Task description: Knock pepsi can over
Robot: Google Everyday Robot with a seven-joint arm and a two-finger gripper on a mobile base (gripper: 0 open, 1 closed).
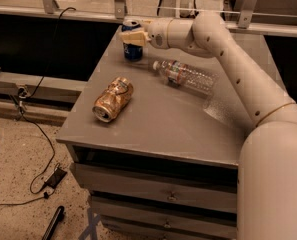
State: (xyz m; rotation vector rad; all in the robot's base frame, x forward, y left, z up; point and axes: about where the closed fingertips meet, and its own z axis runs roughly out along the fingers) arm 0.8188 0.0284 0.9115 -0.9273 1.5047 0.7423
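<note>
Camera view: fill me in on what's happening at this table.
The robot's arm stretches across the grey table to its far left corner, where the gripper sits against the upper part of the pepsi can. The can stands upright, not yet knocked over. A dented gold can lies on its side near the front left, and a clear plastic bottle lies on its side further back.

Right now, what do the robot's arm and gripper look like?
The arm is a smooth cream-white tube of rounded segments, with small dark dots and a thin tan ring near its thick base. Its pale beige gripper is at the small blue aluminium pepsi can on the grey table.
</note>
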